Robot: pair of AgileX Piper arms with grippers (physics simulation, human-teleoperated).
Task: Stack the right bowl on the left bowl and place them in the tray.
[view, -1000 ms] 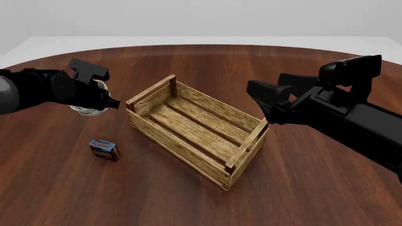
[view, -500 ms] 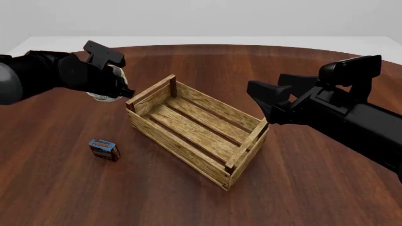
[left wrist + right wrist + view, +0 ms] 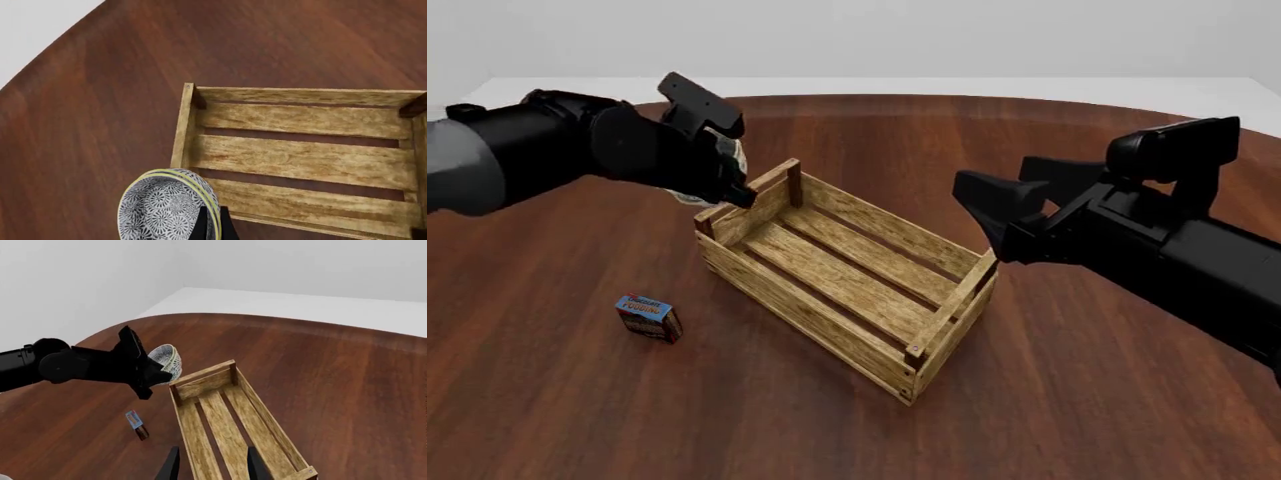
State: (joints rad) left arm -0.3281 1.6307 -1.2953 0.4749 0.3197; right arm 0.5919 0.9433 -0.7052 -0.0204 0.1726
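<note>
Two patterned bowls sit nested, the right bowl [image 3: 160,215] inside the left bowl [image 3: 208,192], their double rim showing in the left wrist view. My left gripper [image 3: 212,224] is shut on that rim and holds the stack in the air. In the front view the bowls [image 3: 733,153] hang just beyond the far-left end of the tray [image 3: 827,262], mostly hidden behind the left gripper [image 3: 731,180]. The right wrist view shows the bowls [image 3: 167,359] beside the tray [image 3: 223,427]. My right gripper [image 3: 985,215] stands open and empty over the tray's right end.
A small blue-and-red box [image 3: 649,317] lies on the dark wooden table [image 3: 587,400] left of the tray's near side. The table's round far edge [image 3: 894,97] lies behind the tray.
My left arm has carried the bowls up and to the right, from the table's left part to the tray's far-left end. The right arm has stayed still.
</note>
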